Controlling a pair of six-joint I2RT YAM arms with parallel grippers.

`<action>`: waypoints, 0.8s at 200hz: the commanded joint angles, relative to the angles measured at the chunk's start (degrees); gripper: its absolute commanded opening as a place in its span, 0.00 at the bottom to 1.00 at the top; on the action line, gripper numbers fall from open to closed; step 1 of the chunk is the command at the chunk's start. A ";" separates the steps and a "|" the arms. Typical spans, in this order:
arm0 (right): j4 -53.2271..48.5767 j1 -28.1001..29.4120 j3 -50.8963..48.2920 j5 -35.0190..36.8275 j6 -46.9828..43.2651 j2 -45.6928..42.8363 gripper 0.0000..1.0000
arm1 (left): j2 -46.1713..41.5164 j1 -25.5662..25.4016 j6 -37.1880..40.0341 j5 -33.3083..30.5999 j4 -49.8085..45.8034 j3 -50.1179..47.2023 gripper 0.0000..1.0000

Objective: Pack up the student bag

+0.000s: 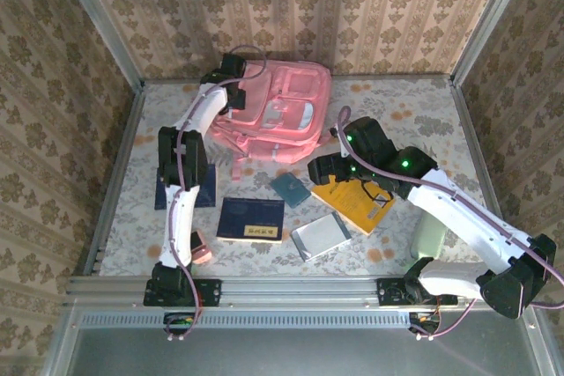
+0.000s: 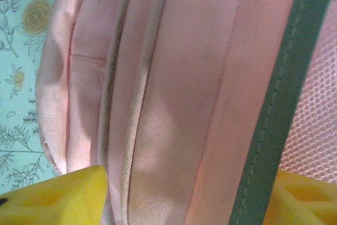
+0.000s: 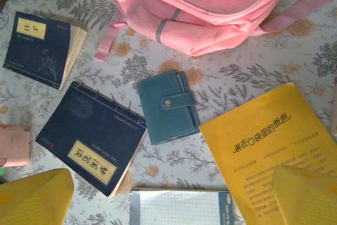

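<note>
The student bag [image 1: 284, 105], a big pink backpack with pale panels, lies at the back middle of the table. My left gripper [image 1: 238, 85] is at its top left edge. In the left wrist view its yellow fingers [image 2: 58, 198] stand on either side of a thick fold of the bag's pink fabric [image 2: 179, 104] with grey trim; whether they pinch it I cannot tell. My right gripper [image 1: 322, 167] hovers open over the table in front of the bag [image 3: 210, 9], its fingers [image 3: 34, 196] with nothing between them.
On the flowered table lie a yellow book [image 3: 274, 140], a teal wallet [image 3: 168, 106], a dark blue book [image 3: 89, 140], a second blue book [image 3: 42, 48], a grid notebook [image 3: 179, 209] and a pink item [image 1: 201, 248]. Patterned walls close three sides.
</note>
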 commanded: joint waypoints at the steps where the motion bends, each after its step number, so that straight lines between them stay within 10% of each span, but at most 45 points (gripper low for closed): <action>1: 1.40 0.12 -1.25 -1.02 0.60 -0.11 0.96 | -1.90 1.62 -2.07 0.02 -0.38 -1.71 0.51; 32: 1.23 0.10 -1.32 -0.67 0.47 0.19 0.91 | -3.39 2.45 -2.97 3.13 0.52 -2.62 0.00; 73: -5.91 -0.14 3.95 10.62 4.98 5.17 1.00 | -8.30 1.74 -6.63 6.67 0.75 -2.79 0.00; 160: -3.83 -2.02 8.55 6.13 5.13 9.91 0.99 | -21.39 2.84 -26.49 20.25 -3.46 -3.63 0.00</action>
